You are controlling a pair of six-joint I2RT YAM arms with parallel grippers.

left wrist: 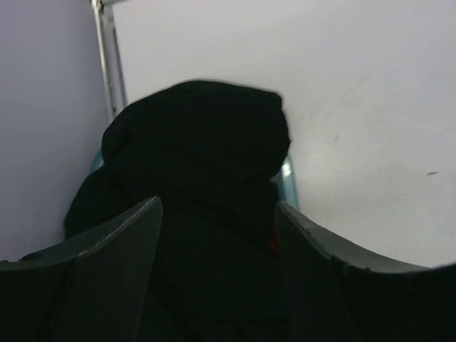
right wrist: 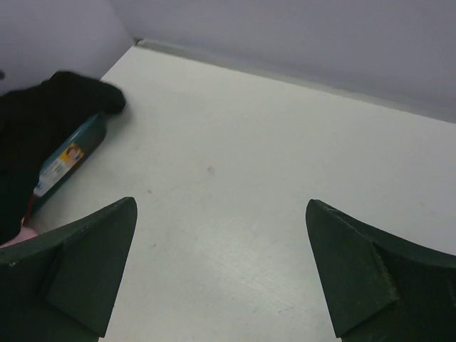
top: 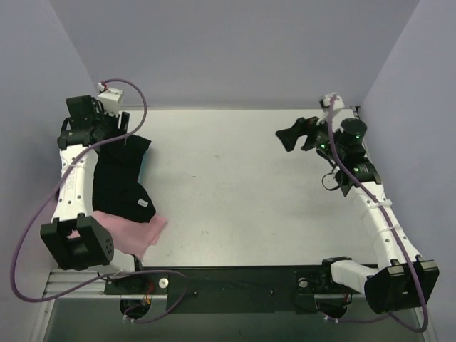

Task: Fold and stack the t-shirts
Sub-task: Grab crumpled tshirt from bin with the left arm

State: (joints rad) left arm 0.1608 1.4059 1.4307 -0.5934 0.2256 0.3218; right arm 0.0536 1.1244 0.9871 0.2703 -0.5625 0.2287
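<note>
Top external view: the black t-shirt (top: 125,178) is heaped along the left edge of the table (top: 242,192), toward the far left corner. The pale pink t-shirt (top: 146,231) lies flatter at its near end, touching it.

In the left wrist view, the left gripper (left wrist: 217,208) hangs just above the black heap with its jaws spread wide and nothing held. The cloth is draped over a teal tub (left wrist: 288,182), and one long side of the tub shows in the right wrist view. A speck of red beside the right finger may be the red t-shirt (left wrist: 273,246), but I cannot be sure.

In the right wrist view, the right gripper (right wrist: 221,205) is fully wide and empty. It sits over bare table near the far right corner, well apart from the shirts.

I judge the shirts to be light, limp and easily dragged, so they will sag and bunch rather than hold a shape. The black one should be pinched at a raised fold near the top of the heap. A shallow pinch would avoid catching the hard tub rim beneath. Its collar and hems are hidden in the bunching, so I cannot pick a seam yet.
</note>
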